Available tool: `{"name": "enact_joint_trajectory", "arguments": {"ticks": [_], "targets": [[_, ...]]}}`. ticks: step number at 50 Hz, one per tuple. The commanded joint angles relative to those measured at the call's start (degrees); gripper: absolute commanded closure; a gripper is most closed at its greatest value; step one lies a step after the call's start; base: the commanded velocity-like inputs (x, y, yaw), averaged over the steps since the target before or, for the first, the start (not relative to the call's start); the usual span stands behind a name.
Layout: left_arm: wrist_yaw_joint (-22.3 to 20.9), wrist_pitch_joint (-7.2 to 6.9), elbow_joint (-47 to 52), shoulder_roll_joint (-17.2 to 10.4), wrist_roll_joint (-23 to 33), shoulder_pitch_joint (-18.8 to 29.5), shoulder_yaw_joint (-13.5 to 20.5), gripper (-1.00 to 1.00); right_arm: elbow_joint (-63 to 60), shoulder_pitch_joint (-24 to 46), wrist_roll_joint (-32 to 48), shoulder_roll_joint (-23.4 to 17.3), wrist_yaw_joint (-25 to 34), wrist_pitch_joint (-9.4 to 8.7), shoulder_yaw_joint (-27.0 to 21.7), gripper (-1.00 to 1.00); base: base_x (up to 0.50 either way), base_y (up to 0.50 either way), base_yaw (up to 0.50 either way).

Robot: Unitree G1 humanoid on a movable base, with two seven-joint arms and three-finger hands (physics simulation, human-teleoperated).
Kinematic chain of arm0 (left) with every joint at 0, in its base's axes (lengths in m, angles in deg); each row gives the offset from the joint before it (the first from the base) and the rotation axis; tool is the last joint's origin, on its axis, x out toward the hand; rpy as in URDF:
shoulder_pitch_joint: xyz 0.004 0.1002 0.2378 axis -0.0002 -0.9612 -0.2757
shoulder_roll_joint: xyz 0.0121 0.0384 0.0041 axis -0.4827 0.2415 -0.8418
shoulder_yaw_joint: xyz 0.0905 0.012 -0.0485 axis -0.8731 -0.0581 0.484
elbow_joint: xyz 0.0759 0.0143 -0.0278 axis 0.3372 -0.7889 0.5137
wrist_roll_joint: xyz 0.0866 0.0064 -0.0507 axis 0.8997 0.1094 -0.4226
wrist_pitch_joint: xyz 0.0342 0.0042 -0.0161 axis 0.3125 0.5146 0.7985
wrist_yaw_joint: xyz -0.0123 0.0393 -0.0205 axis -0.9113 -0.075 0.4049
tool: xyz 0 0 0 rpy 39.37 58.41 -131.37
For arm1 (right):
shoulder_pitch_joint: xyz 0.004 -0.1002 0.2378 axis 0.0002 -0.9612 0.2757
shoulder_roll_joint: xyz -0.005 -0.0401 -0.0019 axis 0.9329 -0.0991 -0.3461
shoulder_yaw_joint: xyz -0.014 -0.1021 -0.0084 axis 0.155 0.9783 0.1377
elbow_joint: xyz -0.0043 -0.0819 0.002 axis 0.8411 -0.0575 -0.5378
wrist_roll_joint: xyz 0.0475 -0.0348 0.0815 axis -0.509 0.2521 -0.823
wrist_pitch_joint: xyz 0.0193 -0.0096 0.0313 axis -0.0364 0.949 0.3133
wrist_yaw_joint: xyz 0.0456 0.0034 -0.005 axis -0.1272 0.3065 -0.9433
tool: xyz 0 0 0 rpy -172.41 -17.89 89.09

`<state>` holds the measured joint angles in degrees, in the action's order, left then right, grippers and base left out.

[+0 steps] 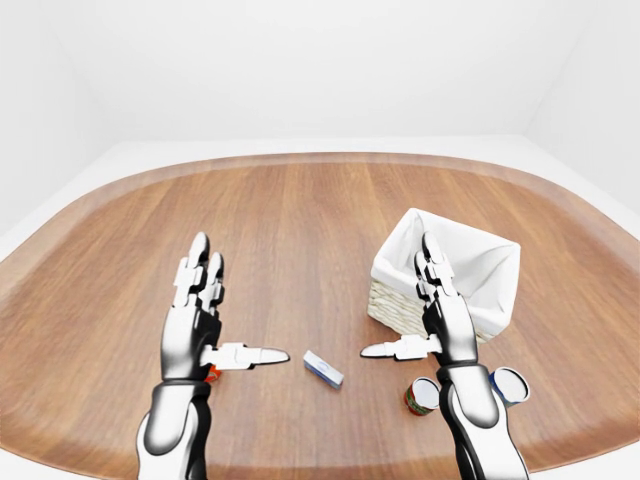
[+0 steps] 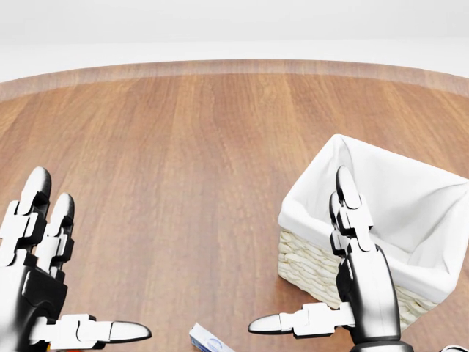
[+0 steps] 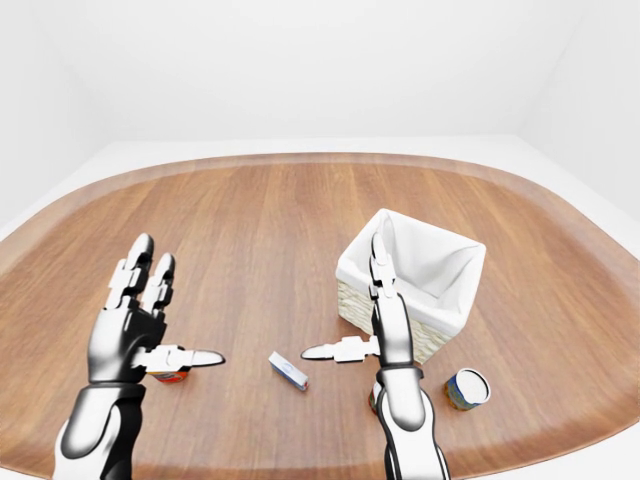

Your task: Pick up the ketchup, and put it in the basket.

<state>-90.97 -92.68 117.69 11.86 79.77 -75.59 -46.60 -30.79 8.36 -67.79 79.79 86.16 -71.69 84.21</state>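
Observation:
A small red thing (image 3: 168,377), perhaps the ketchup, lies on the wooden table (image 1: 300,210) and is mostly hidden behind my left hand. The wicker basket (image 1: 392,308) with a white cloth lining stands right of centre and looks empty. My left hand (image 1: 238,305) is open, fingers up and thumb pointing right, and holds nothing. My right hand (image 1: 400,298) is open too, thumb pointing left, raised just in front of the basket's left side in the left-eye view.
A small white and blue box (image 1: 323,368) lies between my hands. A red and green can (image 1: 421,396) and a blue can (image 1: 510,385) stand near the bottom right, beside my right forearm. The table's far edge runs across the upper part.

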Motion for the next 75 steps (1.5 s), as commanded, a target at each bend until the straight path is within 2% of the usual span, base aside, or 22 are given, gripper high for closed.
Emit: {"name": "enact_joint_trajectory", "arguments": {"ticks": [1, 7, 8, 9, 17, 26, 48, 67, 75], "targets": [[0.7, 0.00, 1.1, 0.3, 0.3, 0.6, 2.6, -1.00, -0.1, 0.1, -0.2, 0.0, 0.1, 0.00, -0.5, -1.00, 0.00, 0.00, 0.00], [0.3, 0.00, 2.0, 0.6, -0.7, 0.5, 3.9, -1.00, 0.1, 0.1, -0.1, 0.1, 0.1, 0.00, -0.6, -1.00, 0.00, 0.00, 0.00], [1.7, 8.94, -18.9, -2.9, 2.7, 1.8, 15.2, -1.00, -2.6, -1.4, -0.4, 0.0, 0.6, 0.00, -0.1, -1.00, 0.00, 0.00, 0.00], [1.5, 10.00, -21.1, -3.0, 3.0, 2.1, 16.3, -1.00, -2.8, -1.5, -0.4, 0.0, 0.5, 0.00, 0.0, -1.00, 0.00, 0.00, 0.00], [1.6, 10.00, -29.1, -3.7, 4.5, 2.8, 18.3, -1.00, -2.6, -1.5, -0.6, -0.2, 0.3, 0.00, 0.0, -1.00, 0.00, 0.00, 0.00], [1.7, 10.00, -31.7, -4.3, 4.7, 2.3, 19.8, -1.00, -3.4, -1.7, -0.6, -0.3, 0.3, 0.00, 0.2, -1.00, 0.00, 0.00, 0.00], [4.0, 10.00, -38.4, -6.3, 4.2, 4.2, 20.5, -1.00, -3.1, -1.8, -0.7, -0.3, 0.3, 0.00, 0.2, -1.00, 0.00, 0.00, 0.00], [7.8, 10.00, -47.8, -9.3, 4.1, 8.7, 17.6, -1.00, -3.8, -2.0, -0.7, -0.4, 0.5, 0.00, 0.3, -1.00, 0.00, 0.00, 0.00], [9.9, 10.00, -54.9, -11.2, 3.6, 12.6, 15.4, -1.00, -3.5, -2.0, -0.6, -0.4, 0.4, 0.00, 0.5, -1.00, 0.00, 0.00, 0.00]]}}
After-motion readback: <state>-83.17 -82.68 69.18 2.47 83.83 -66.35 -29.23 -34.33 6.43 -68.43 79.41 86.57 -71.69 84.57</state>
